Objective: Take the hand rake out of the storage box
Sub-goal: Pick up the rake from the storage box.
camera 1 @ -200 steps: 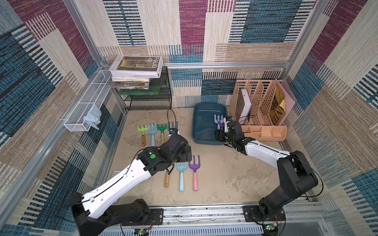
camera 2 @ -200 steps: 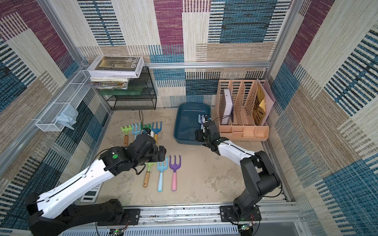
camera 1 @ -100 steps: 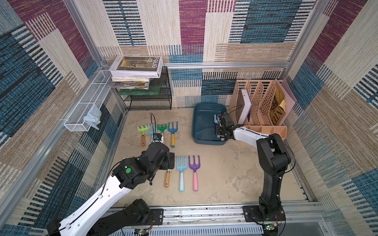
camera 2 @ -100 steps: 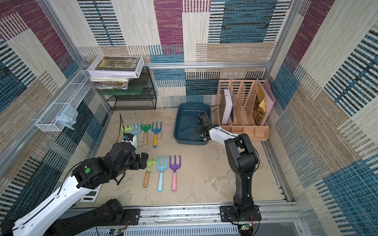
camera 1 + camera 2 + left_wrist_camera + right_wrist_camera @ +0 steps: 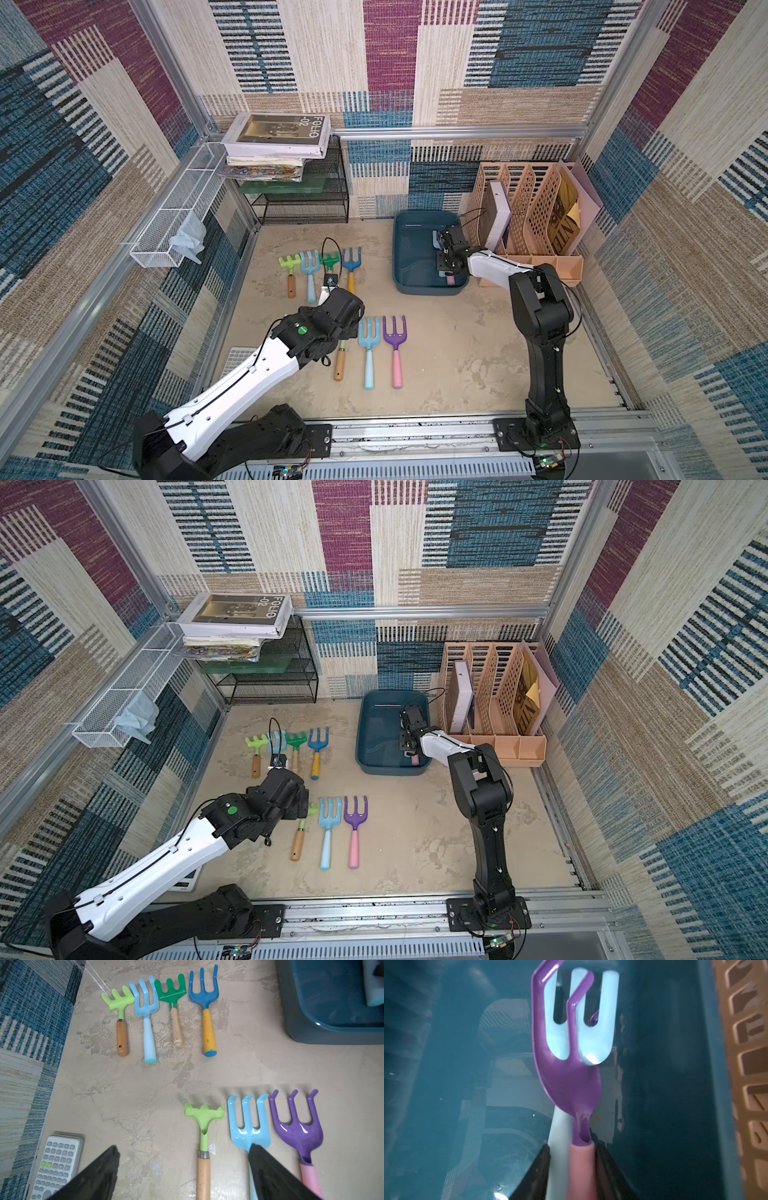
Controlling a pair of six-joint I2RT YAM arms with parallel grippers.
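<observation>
Reaching into the dark teal storage box (image 5: 409, 266), sitting at 1 o'clock on the desk (image 5: 457, 353), with the right pincer (image 5: 571, 1147). Pinching narrowly around the pink handle of the purple hand rake (image 5: 566, 1084), trapping alongside it the handle of the pale blue rake (image 5: 591, 1039) and pressing against both outer flanks. Keeping both rakes lying inside the box, toward its 3 o'clock wall beside the peach file organizer (image 5: 528, 216). Hovering with the left pincer (image 5: 183, 1147) spread wide and empty above two rows of loose rakes (image 5: 249, 1126) at 9 o'clock.
</observation>
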